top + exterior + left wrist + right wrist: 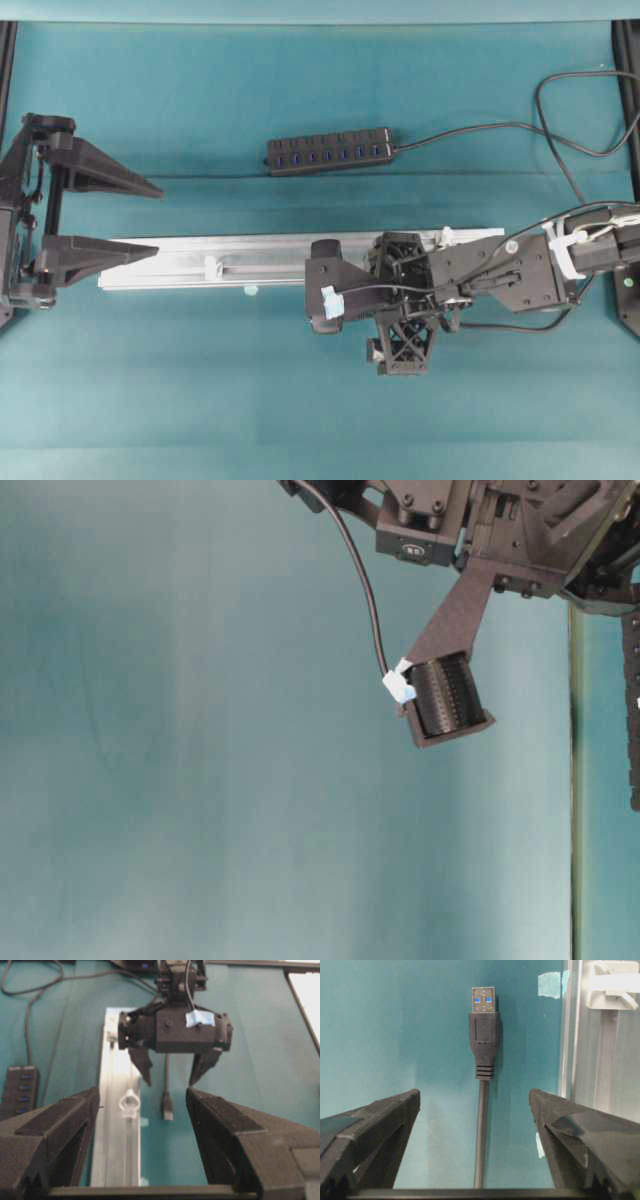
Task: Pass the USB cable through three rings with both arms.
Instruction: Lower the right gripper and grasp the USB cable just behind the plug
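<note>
Your right gripper point(475, 1130) hangs with its jaws spread wide and nothing between them, straddling the black USB cable with its silver-tipped plug point(483, 1035), which lies flat on the teal-covered bench point(200, 380) just beside the long silver aluminium rail point(260, 262). If you close from here, the pads may catch only the thin cord behind the plug, and the plug could then droop or swing when lifted, spoiling its aim at the small translucent-white ring point(129, 1103) on the rail. Descend crooked and the jaw on the rail side could strike the rail edge or nudge the plug away. Your left gripper point(155, 218) waits at the rail's left end, jaws also apart and empty, one finger lying over the rail; it may block the plug's exit.
</note>
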### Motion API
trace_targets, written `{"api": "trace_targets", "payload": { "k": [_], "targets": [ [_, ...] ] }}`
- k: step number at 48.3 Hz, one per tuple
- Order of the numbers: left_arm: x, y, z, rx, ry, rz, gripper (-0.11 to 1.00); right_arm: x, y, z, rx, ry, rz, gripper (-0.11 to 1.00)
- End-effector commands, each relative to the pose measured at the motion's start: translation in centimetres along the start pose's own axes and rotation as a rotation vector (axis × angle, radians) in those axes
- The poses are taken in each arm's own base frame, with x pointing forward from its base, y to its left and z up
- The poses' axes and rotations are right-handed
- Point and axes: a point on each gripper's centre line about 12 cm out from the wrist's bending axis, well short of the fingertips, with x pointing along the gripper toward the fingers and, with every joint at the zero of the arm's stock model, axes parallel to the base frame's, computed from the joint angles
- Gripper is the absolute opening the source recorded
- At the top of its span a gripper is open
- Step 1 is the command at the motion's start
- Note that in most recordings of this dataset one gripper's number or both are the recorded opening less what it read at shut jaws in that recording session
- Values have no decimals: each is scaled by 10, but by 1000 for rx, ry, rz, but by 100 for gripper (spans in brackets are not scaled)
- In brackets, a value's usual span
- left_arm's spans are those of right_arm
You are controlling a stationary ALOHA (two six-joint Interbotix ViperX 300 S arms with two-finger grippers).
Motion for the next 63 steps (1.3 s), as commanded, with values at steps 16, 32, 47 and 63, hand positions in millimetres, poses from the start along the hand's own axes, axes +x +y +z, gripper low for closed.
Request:
{"api": "trace_targets", "payload": {
  "k": [16,32,47,63],
  "targets": [
    [0,0,4,4,-14,1,76,9,1,-2,2,20,-2,94],
    [0,0,4,4,-12,1,76,13,1,-3,2,29,-3,94],
    [0,0,4,6,-12,1,76,19,0,-6,4,46,-5,94],
    [-1,0,5,-7,-17,1,76,18,0,-6,13,49,-2,37]
  ]
}}
